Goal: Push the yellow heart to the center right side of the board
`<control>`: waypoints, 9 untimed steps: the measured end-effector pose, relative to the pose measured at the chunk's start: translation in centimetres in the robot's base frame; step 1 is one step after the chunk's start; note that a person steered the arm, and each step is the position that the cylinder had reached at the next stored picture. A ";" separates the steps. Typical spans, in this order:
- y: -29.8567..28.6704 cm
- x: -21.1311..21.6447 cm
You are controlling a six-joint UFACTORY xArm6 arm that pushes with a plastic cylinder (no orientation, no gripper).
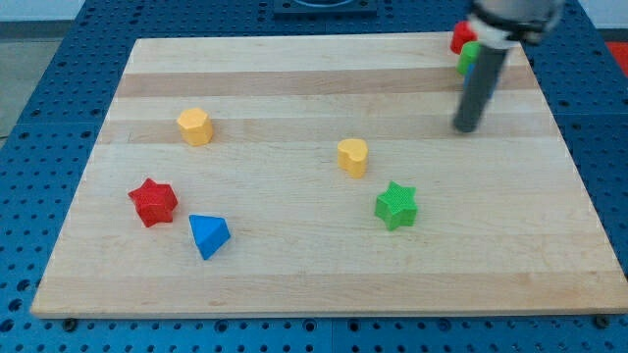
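The yellow heart [353, 156] lies a little right of the middle of the wooden board [324, 275]. My tip [465, 128] is on the board at the view's upper right, well to the right of the heart and a little above it, not touching any block. A green star [396, 205] lies just below and right of the heart.
A yellow hexagon-like block [195, 126] sits at the upper left. A red star [153, 202] and a blue triangle [208, 235] lie at the lower left. A red block [461, 37] and a green block [469, 59] sit at the top right, partly hidden by the rod.
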State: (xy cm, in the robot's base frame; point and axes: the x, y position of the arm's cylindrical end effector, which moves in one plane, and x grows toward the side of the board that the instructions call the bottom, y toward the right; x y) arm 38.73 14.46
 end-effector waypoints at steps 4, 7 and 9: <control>-12.9 5.9; 2.8 -2.2; -0.5 4.8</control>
State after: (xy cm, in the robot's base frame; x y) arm 43.57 13.95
